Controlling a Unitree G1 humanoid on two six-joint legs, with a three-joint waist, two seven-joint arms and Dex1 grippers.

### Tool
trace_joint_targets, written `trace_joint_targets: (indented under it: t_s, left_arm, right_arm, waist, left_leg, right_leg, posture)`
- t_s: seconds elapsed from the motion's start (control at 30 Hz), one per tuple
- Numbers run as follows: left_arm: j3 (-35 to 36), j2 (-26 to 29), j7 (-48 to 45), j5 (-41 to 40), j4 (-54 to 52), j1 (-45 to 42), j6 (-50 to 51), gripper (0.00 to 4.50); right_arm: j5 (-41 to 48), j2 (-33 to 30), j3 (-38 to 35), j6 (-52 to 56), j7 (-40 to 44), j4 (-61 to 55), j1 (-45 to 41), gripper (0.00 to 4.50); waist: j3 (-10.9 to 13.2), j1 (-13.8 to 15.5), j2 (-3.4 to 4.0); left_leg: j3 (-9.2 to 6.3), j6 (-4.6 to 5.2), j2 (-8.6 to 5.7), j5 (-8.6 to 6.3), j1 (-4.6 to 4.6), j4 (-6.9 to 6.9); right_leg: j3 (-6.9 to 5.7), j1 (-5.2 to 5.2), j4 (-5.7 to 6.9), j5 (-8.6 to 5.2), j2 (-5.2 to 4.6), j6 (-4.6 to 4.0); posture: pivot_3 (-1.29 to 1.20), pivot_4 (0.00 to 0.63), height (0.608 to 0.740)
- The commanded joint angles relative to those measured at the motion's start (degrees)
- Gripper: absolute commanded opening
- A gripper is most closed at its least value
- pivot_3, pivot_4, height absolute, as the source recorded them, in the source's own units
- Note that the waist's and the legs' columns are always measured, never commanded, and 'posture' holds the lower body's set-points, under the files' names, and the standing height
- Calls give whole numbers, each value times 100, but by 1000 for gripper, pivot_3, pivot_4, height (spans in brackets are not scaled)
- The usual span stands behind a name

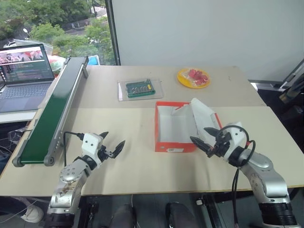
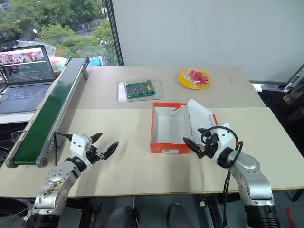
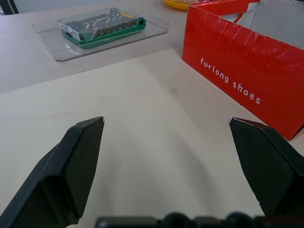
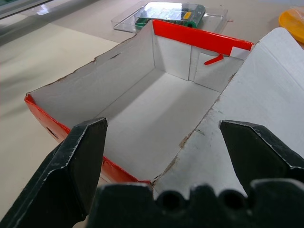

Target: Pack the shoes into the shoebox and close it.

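The red-orange shoebox (image 1: 166, 146) stands open in the middle of the table, its white inside empty and its flap lid (image 1: 205, 115) leaning out to the right. The shoes are out of view. My left gripper (image 1: 112, 144) hovers open over bare table, well left of the box; in its wrist view the box's red side (image 3: 242, 80) reads "furlong shoes". My right gripper (image 1: 203, 137) is open at the box's near right corner, fingers pointing toward the box. Its wrist view looks into the empty box (image 4: 152, 109), with the lid (image 4: 266, 99) beside it.
A clear tray with a green case of tool bits lies behind the box. A yellow plate (image 1: 183, 81) holding red items sits at the back right. A green conveyor belt (image 1: 52, 111) runs along the table's left side, with a laptop (image 1: 23, 78) beyond it.
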Motion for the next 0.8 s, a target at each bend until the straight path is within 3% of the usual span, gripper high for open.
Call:
trace_joint_targets:
  t_s: [0.03,0.5,0.63,0.8]
  left_arm:
    - [-36,-33,-17,-4,-202,-62,-62,4500]
    - [824,-124,1774,417,-165,-963,746,4500]
    - [1022,-153,2068,385,-397,-1031,1039,4500]
    - [1361,-285,2276,153,-676,-985,1309,4500]
  right_arm:
    - [-5,19,-108,-159,-43,-113,-139,4465]
    - [-786,462,495,-368,-589,970,-2154,4465]
    - [-437,630,762,125,64,1263,-2735,4465]
    - [-437,915,943,-13,358,1541,-3053,4465]
  waist:
    - [0,1,0]
    - [2,-7,-2]
    - [3,-16,-1]
    - [3,-12,-1]
  left_leg:
    - [0,0,0,0,0,0]
    - [1,0,-11,0,-8,-1]
    - [-1,0,-11,1,-5,4]
    - [-5,0,-4,1,-6,1]
  right_leg:
    - [0,0,0,0,0,0]
    - [0,-4,1,10,5,7]
    - [2,-2,1,17,3,11]
    - [-1,-3,4,18,3,10]
  posture:
    - [0,150,740]
    - [0,150,740]
    - [0,150,740]
    - [0,150,740]
